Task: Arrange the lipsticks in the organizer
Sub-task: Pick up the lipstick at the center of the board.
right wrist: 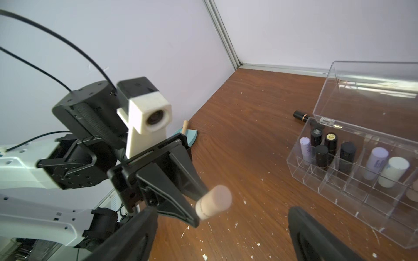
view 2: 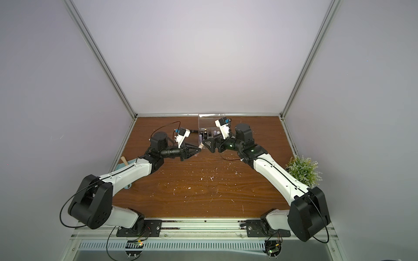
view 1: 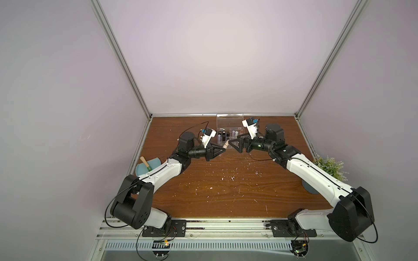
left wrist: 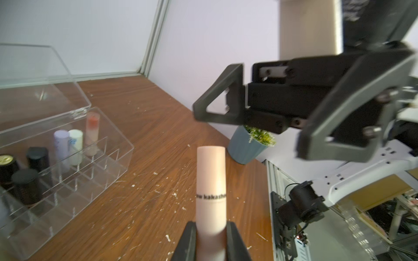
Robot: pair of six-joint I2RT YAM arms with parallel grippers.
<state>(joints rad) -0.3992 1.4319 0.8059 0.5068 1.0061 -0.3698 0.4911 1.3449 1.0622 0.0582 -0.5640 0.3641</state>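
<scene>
the only words i can read run in black letters around the peach-pink lipstick (left wrist: 211,180) clamped in my left pincer (left wrist: 211,226). the part facing the left wrist camera spells "ew kakashe", cut off at both ends where the band curves out of sight around the tube. in the organizer (left wrist: 122,156) the lilac tube (left wrist: 61,142) and the white tube (left wrist: 76,140) beside it carry small blue print, too blurred to make out in either wrist view. one black tube (right wrist: 331,140) has a gold mark on its cap and another black tube (right wrist: 316,135) a pale label on top; i cannot read either. in both top views nothing is legible.
</scene>
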